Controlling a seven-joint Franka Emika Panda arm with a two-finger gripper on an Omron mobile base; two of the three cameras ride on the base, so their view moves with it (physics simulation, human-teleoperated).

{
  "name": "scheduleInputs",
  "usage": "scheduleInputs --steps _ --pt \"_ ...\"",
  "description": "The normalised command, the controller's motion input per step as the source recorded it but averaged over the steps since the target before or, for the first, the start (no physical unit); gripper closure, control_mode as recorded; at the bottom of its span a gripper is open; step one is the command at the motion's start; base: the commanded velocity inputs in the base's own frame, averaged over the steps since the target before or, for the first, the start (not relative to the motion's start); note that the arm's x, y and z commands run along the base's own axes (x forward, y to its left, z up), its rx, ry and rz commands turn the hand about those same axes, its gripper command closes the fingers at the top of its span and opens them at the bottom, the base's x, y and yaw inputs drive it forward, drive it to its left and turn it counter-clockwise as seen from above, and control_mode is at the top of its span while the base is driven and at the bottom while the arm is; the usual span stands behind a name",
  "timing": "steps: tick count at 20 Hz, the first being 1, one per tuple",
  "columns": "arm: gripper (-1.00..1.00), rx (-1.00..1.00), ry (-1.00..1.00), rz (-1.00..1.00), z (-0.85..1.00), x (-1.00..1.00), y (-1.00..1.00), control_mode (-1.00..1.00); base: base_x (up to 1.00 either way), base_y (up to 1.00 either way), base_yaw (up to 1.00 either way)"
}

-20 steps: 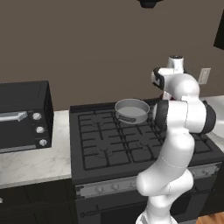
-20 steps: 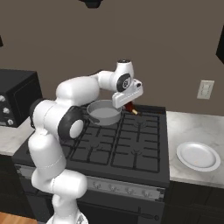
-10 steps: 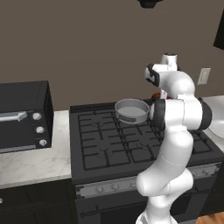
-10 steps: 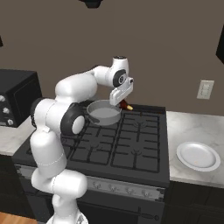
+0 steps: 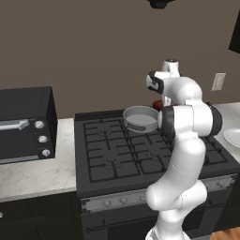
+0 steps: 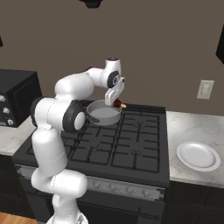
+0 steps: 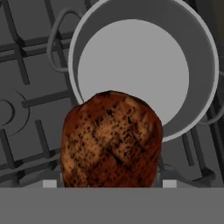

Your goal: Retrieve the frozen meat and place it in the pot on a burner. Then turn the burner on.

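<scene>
Fingers gripping the frozen meat have shifted closer over the rim of the pot.

Glossy white arm, dark joints

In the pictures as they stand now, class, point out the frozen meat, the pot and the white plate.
frozen meat (image 7: 110, 140), hand view, middle of its browned surface.
pot (image 7: 133, 74), hand view, bare grey floor inside.
white plate (image 6: 197, 155), right base view, its flat centre.

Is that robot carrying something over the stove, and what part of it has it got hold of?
Yes: the gripper holds the frozen meat above the pot. The pale bone tip sticks out free, so the hold seems to be on the meaty body.
</scene>
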Motion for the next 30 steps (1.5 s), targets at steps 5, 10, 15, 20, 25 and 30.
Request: scheduleInputs --steps 5,10,15,20,25,30 --pt "1.00 -0.01 -0.01 0.03 -0.10 0.23 0.20 -1.00 0.00 0.00 0.00" --pt "1.00 -0.01 0.03 0.03 -0.26 0.31 0.37 -1.00 0.00 0.00 0.00" --pt "1.00 0.00 0.05 0.06 -0.25 0.26 0.40 -1.00 0.00 0.00 0.00" --pt "1.00 0.00 0.05 0.05 -0.24 0.24 0.36 -1.00 0.00 0.00 0.00" --pt "1.00 0.00 0.10 0.05 -0.17 0.23 0.13 -1.00 0.00 0.00 0.00" --pt "1.00 0.00 0.08 0.05 -0.16 0.23 0.00 -1.00 0.00 0.00 0.00"
